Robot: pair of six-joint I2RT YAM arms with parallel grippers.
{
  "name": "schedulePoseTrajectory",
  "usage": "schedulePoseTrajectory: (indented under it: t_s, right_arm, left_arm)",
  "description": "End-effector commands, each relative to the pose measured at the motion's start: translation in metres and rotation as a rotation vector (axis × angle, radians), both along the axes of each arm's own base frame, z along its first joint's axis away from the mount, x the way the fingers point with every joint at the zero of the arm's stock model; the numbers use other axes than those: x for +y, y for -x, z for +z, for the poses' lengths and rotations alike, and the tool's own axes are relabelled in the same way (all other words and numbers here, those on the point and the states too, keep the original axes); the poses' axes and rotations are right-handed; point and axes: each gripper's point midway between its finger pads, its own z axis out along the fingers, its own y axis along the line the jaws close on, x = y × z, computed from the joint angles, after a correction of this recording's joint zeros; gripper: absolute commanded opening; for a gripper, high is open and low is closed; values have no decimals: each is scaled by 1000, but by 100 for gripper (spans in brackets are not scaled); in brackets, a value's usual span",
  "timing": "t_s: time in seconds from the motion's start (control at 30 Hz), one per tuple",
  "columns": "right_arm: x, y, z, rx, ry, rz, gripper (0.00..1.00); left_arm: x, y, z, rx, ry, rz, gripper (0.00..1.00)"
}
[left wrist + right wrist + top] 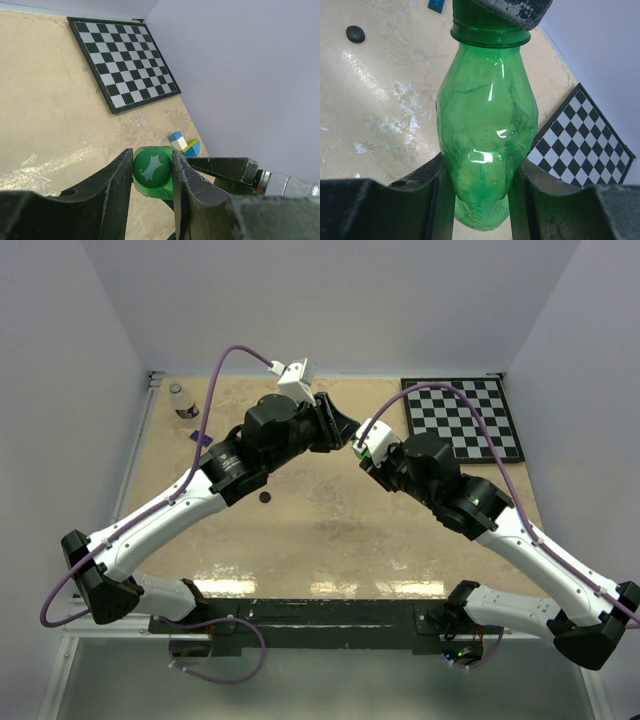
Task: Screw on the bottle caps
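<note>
My right gripper [481,200] is shut on the body of the green bottle [487,125] and holds it off the table, neck pointing away. My left gripper [152,170] is shut on the green cap [152,167], which sits on the bottle's neck [487,36]. In the top view the two grippers meet at mid-table around the green bottle [359,447]. The black cap [265,497] lies loose on the table, also in the right wrist view [355,33]. The clear bottle [181,401] stands upright at the far left corner.
A checkerboard [462,418] lies at the far right, also in the left wrist view [122,65]. Small toy bricks [184,144] lie by the right wall. A purple brick [200,438] lies near the clear bottle. A blue brick [436,4] lies beyond the bottle.
</note>
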Motion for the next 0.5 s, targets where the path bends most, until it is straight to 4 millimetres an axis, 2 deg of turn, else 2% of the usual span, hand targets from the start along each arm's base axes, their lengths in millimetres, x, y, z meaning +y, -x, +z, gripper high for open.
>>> schedulePoseTrajectory:
  t_s: [0.0, 0.17, 0.23, 0.3, 0.33, 0.47]
  right_arm:
    - [23, 11, 30, -38, -115, 121, 0]
    - [41, 40, 42, -9, -170, 313, 0]
    - [48, 52, 44, 14, -174, 388, 0]
    - [54, 65, 47, 37, -187, 466, 0]
    - [57, 71, 50, 42, -194, 498, 0]
    - [63, 89, 64, 46, -225, 606, 0]
  left_arm:
    - [-13, 11, 26, -128, 15, -121, 0]
    - [-8, 25, 55, -359, -58, -238, 0]
    - [-8, 35, 63, -452, -93, -333, 0]
    - [-8, 50, 65, -527, -83, -488, 0]
    - [0, 51, 67, -554, -67, -538, 0]
    - [8, 77, 67, -701, -75, -777, 0]
